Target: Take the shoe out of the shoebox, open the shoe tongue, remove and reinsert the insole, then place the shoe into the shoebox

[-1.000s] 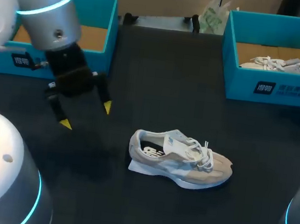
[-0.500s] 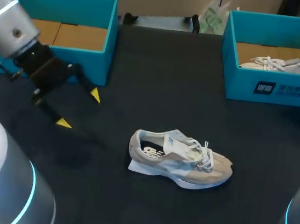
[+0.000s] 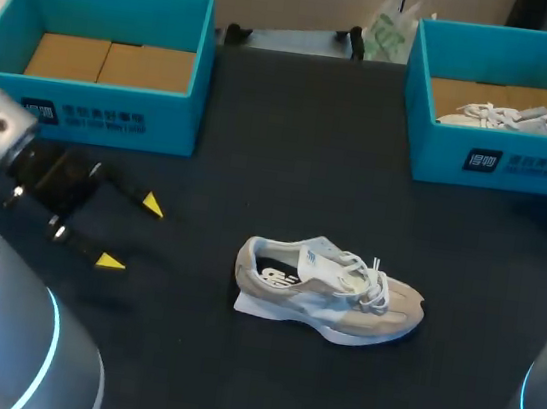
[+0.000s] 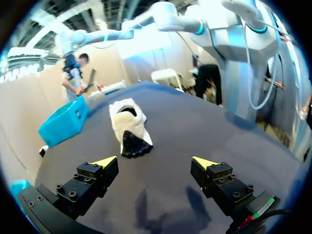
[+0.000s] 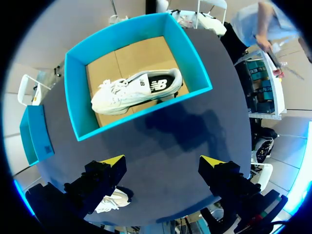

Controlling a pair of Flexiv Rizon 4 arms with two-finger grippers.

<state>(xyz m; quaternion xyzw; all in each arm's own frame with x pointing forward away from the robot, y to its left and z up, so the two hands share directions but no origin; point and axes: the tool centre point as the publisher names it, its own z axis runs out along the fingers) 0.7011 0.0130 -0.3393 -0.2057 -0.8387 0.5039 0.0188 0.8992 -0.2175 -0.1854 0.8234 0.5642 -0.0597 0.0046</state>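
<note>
A beige and white sneaker [image 3: 327, 292] lies on its sole in the middle of the black table, toe to the right, tongue up and laces loose. My left gripper [image 3: 131, 234] hangs open and empty low over the table, well left of the sneaker. In the left wrist view the sneaker [image 4: 129, 124] lies ahead of the open left gripper [image 4: 155, 162], heel toward it. An empty blue shoebox [image 3: 103, 117] stands at the back left. My right gripper [image 5: 163, 161] is open and empty, high above the other blue shoebox [image 5: 141, 119].
The back right shoebox [image 3: 501, 159] holds a second white sneaker [image 3: 522, 119], which the right wrist view shows lying on its sole [image 5: 136, 90]. A plastic bag [image 3: 387, 28] sits at the table's far edge. Bare table surrounds the middle sneaker.
My left arm has drawn back from in front of the left shoebox toward the table's near left, its gripper staying open. The sneaker and boxes have not moved.
</note>
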